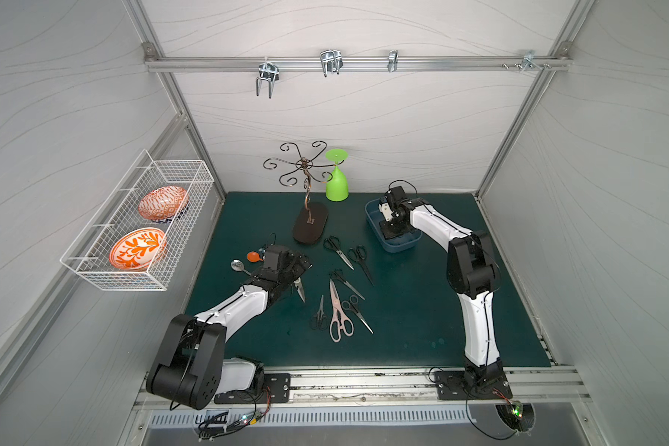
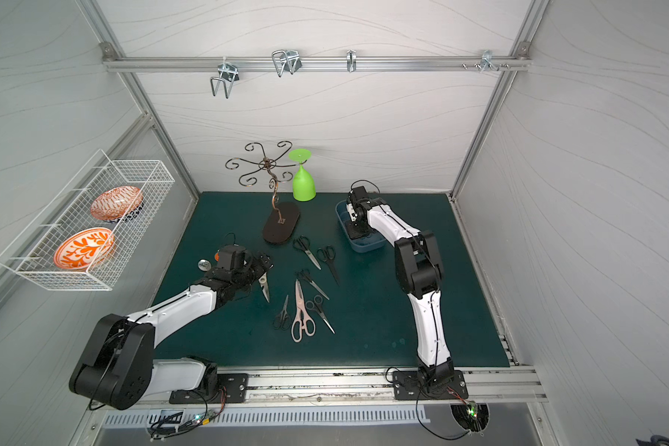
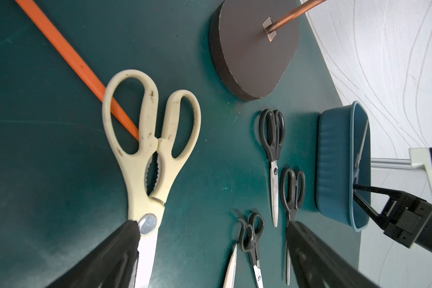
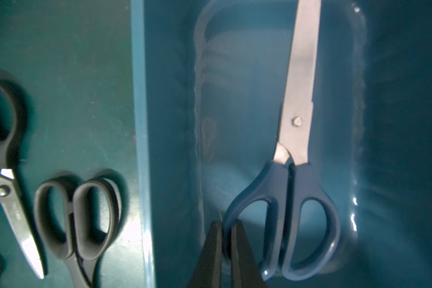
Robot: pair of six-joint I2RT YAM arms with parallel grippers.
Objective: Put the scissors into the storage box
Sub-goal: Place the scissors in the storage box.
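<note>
Right gripper [image 4: 227, 224] pinches a handle loop of the blue scissors [image 4: 299, 99], blades running lengthwise inside the storage box [image 4: 139, 99]; left gripper [image 3: 212, 224] hangs spread wide over the cream shears [image 3: 147, 124].

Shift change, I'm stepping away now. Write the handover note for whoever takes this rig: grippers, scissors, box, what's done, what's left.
Right gripper: shut on one handle loop of the blue-handled scissors, inside the storage box; not yet released.
Left gripper: open over the cream-handled shears on the mat, gripping nothing.
Done: only the blue pair is in the box.
Left: release it, then box the cream shears, the pink-handled shears and the five black-handled pairs lying mid-mat.
</note>
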